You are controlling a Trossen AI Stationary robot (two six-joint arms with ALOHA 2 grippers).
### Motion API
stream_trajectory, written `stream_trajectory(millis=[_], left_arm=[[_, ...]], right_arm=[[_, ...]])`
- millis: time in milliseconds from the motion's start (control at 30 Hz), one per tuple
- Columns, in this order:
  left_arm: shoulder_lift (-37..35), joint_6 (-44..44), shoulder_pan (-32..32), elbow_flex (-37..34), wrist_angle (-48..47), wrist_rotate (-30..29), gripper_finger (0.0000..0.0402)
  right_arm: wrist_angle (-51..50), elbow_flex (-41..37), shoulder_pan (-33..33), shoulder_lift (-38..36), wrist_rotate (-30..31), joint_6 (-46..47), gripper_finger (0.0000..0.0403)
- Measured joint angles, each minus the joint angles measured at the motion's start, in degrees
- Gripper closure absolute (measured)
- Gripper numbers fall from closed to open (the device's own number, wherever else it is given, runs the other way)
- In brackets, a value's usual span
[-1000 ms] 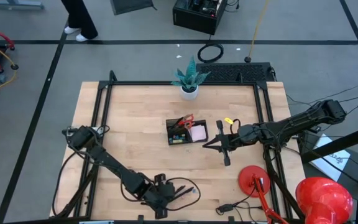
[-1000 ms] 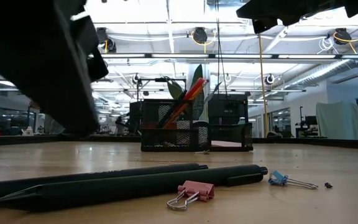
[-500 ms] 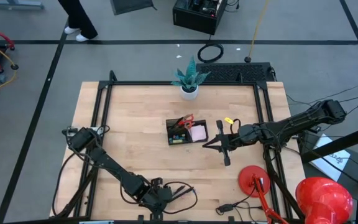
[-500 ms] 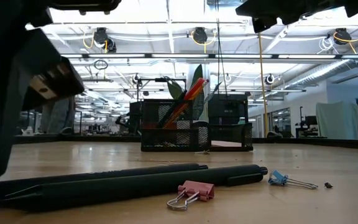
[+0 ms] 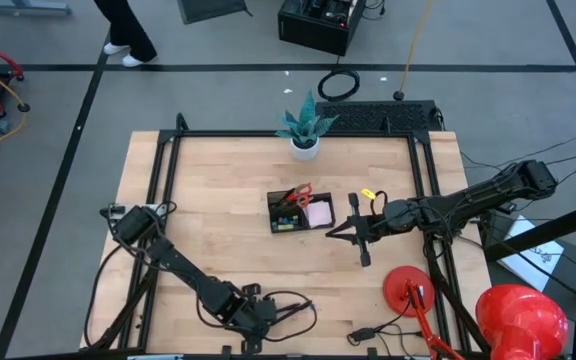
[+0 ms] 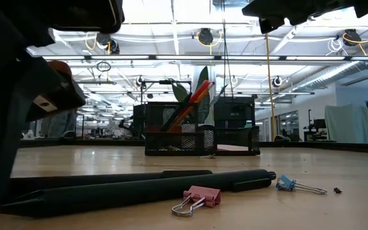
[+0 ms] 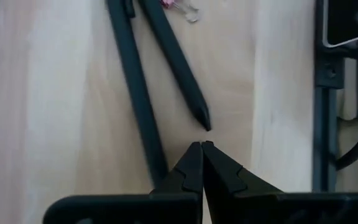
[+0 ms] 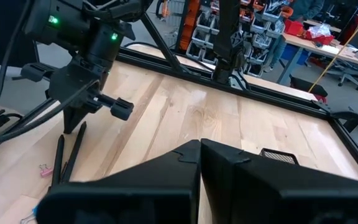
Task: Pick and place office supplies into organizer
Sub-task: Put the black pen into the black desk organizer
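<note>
Wooden counter (image 5: 218,230), high view: organizer (image 5: 300,213) centre, left end effector (image 5: 258,312) near edge, right end effector (image 5: 348,232) idle beside organizer. Low view: two pens (image 6: 139,185) and clips (image 6: 197,196) remain loose. Left wrist: end effector closed, empty, aimed at pens (image 7: 166,62). Right wrist: closed, empty.

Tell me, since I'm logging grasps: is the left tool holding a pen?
No, the left tool is shut and empty, its tips just short of the two black pens on the table.
</note>
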Motion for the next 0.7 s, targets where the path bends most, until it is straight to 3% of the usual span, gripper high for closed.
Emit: stream_trajectory(millis=[700], left_arm=[[0.0, 12.5, 8.1, -0.2, -1.4, -3.9, 0.0396]], right_arm=[[0.0, 0.0, 0.0, 0.0, 0.0, 0.0, 0.0399]])
